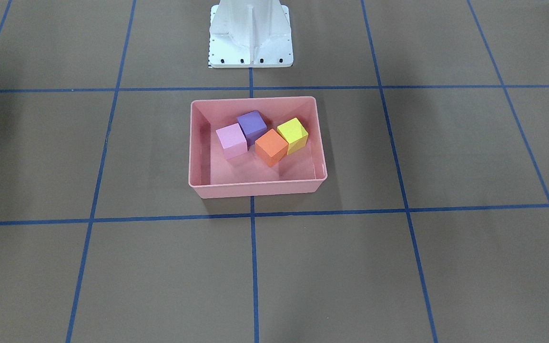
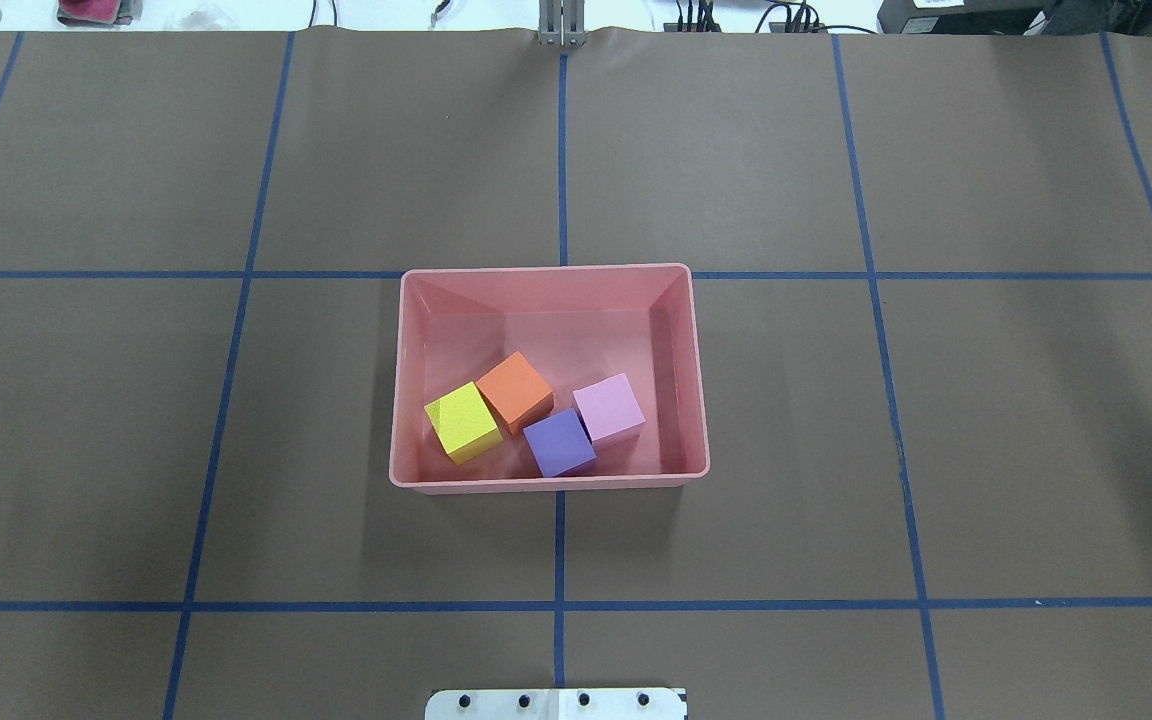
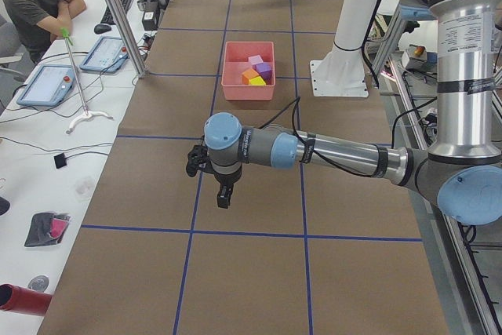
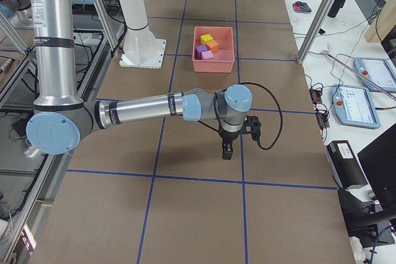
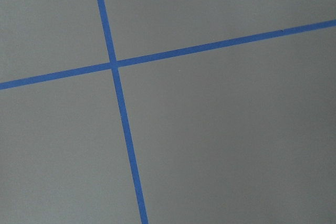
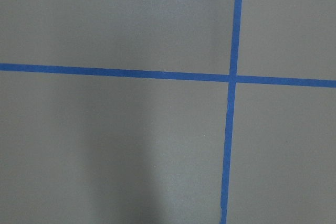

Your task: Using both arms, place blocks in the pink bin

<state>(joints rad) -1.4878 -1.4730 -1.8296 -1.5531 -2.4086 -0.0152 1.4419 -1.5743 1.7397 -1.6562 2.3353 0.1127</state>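
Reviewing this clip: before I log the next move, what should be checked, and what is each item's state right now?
1. The yellow block, orange block, purple block and light pink block lie inside the pink bin: ok.
2. No block loose on the table: ok.
3. Bin upright: ok.
4. The left gripper clear of the bin: ok.
5. The right gripper clear of the bin: ok.
6. Grippers empty: ok; open: cannot tell.

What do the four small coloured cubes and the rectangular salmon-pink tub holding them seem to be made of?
The light pink cube, purple cube, orange cube and yellow cube look like foam: matte faces, no glare, slightly soft edges. The rectangular salmon-pink tub is probably moulded plastic: glossy floor with faint reflections, thin rim, rounded corners.
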